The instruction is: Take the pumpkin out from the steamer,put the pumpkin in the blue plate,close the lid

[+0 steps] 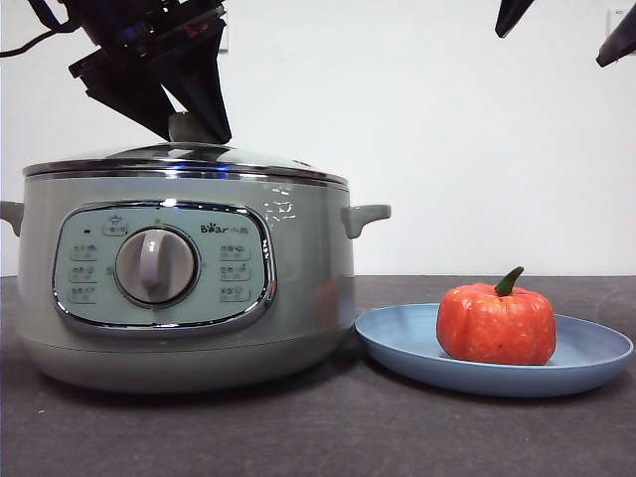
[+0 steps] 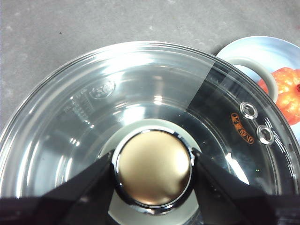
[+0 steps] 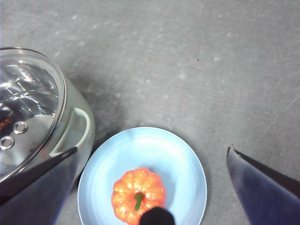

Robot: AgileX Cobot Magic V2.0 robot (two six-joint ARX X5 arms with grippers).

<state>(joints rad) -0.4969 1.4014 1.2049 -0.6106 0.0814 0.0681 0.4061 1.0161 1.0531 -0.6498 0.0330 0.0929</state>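
The pale green steamer (image 1: 298, 298) stands at the left with its glass lid (image 1: 238, 159) seated on the rim. My left gripper (image 1: 189, 124) comes down from above and is shut on the lid's knob (image 2: 153, 168), one jaw on each side. The orange pumpkin (image 1: 495, 326) sits upright in the blue plate (image 1: 586, 348), just right of the steamer. My right gripper (image 3: 152, 149) is open and empty, high above the plate (image 3: 173, 154) and the pumpkin (image 3: 138, 194). In the front view it shows only as two black tips (image 1: 556, 40) at the top right.
The steamer's right side handle (image 1: 366, 216) reaches toward the plate's near rim. The dark grey tabletop (image 3: 187, 56) extends behind and to the right of the plate. A white wall (image 1: 447, 149) stands behind.
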